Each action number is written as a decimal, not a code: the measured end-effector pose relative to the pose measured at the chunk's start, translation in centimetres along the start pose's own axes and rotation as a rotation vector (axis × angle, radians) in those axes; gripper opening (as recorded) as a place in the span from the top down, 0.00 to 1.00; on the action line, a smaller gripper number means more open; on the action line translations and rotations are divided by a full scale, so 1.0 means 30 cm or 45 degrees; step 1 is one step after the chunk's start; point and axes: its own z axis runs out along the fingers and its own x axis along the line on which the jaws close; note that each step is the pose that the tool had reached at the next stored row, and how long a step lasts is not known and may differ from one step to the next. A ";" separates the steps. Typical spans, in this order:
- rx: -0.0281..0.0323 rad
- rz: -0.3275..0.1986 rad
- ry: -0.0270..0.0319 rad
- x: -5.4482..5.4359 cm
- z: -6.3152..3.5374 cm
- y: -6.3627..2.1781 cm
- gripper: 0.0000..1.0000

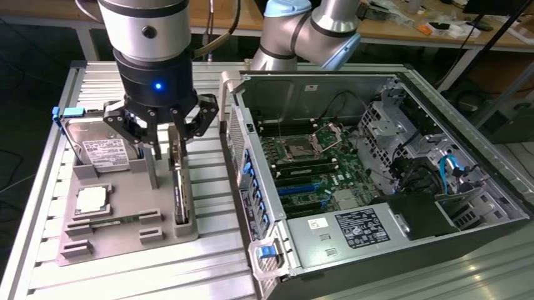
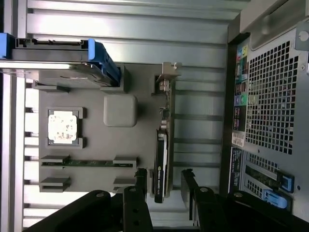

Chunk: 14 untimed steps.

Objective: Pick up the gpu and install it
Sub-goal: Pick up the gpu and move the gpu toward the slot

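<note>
We are looking at one arm's tool (image 1: 162,147) hovering over the gray holder (image 1: 125,240) on the slatted tabletop (image 1: 212,269). Its fingers (image 2: 141,182) are spread wide and are gripping nothing.

The gpu (image 1: 179,187) is standing on its thin edge in a slot along the side of the holder nearest the open computer case (image 1: 376,187). It is not yet lifted, and the case's expansion slots are sitting unfilled.

The relation that matters here is alignment. In the wrist view we are seeing the gpu (image 2: 161,162) lying in line with the gap of the tool (image 2: 163,186), with one finger to each side. A gap is showing on both sides, so nothing is touching the card. Its long axis is running straight away from the tool toward the silver end bracket (image 2: 166,77), parallel to the case's perforated rear wall (image 2: 270,87).

In the exterior view the tool is sitting directly above the card's far end, so we are judging the card to be below and between the fingers, not off to either side.

The blue-framed hard drive (image 1: 96,150), the processor (image 1: 90,199) and the RAM stick (image 1: 109,220) are resting in their own pockets, away from the fingers.
</note>
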 end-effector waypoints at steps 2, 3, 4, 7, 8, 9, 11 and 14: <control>-0.0002 0.000 0.0068 -0.016 0.008 -0.010 0.58; -0.0003 0.000 0.0098 -0.022 0.012 -0.014 0.58; -0.0005 0.000 0.0118 -0.027 0.017 -0.017 0.58; -0.0006 0.000 0.0142 -0.029 0.035 -0.024 0.58; -0.0006 0.001 0.0145 -0.029 0.041 -0.024 0.58; -0.0006 0.001 0.0144 -0.029 0.047 -0.024 0.58; -0.0005 0.001 0.0146 -0.029 0.059 -0.024 0.58; -0.0006 0.000 0.0144 -0.028 0.077 -0.025 0.58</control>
